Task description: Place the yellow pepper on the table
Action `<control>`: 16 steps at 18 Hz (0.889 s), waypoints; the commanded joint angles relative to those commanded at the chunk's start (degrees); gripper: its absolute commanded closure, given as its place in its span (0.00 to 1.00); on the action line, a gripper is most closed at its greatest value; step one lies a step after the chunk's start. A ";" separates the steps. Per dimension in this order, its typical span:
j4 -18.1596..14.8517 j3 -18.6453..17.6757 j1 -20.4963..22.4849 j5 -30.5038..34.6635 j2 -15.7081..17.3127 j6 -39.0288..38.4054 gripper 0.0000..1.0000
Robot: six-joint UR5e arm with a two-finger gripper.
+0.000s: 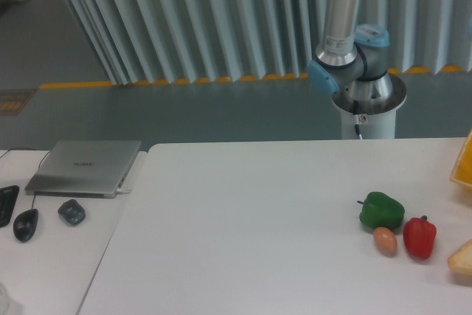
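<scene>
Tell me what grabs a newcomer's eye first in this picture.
The bright cluster at the right of the white table stands out first: a green pepper, a red pepper and a small brownish egg-like thing between them. Next comes the arm on its base behind the table's far edge; its jaws are out of view. At the far left, a closed laptop lies on a smaller desk.

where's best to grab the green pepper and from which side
Probably its broad middle, from straight above: the green pepper lies on its side, stem pointing left, and a brown egg crowds its near side, so a low front approach looks blocked.
</scene>
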 joint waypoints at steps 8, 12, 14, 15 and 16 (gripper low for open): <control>4.48 -0.09 0.01 0.00 -3.60 0.36 0.00; 6.59 0.00 0.27 0.00 -5.01 0.45 0.00; 7.91 0.00 0.36 0.00 -6.06 0.36 0.00; 8.26 0.00 0.36 0.00 -6.41 0.45 0.00; 8.70 0.00 0.36 0.00 -6.59 0.45 0.00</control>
